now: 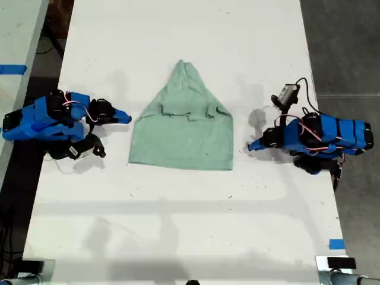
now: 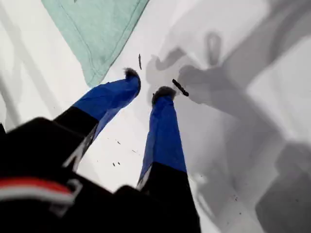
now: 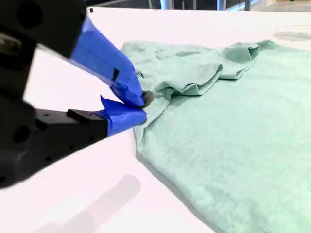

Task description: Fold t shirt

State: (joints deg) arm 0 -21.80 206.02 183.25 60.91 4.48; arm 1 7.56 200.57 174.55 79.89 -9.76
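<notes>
1. Exterior view: the t shirt [image 1: 181, 133] lies flat near the middle of the white table [image 1: 178, 237], between my two arms. Its hem runs straight along the near side, both sleeves are turned in over the chest, and the upper part narrows to a point at the far side.
2. In the second wrist view the t shirt [image 3: 233, 136] spreads out just past the jaw tips. Its side edge and one folded-in sleeve are the parts closest to them.
3. My second gripper [image 3: 142, 107] has its jaws drawn together, the tips meeting or nearly so. They sit right at the cloth's side edge, and I cannot tell whether they touch it. In the exterior view my second gripper [image 1: 126, 118] is at the exterior view's left, pointing at the shirt's side.
4. In the first wrist view only a hem corner of the t shirt [image 2: 97, 29] shows, just beside one jaw tip and outside the gap.
5. My first gripper [image 2: 146, 83] has its jaws narrowly apart, with bare table between them. In the exterior view my first gripper [image 1: 254, 145] is at the exterior view's right, near the hem corner but apart from it
</notes>
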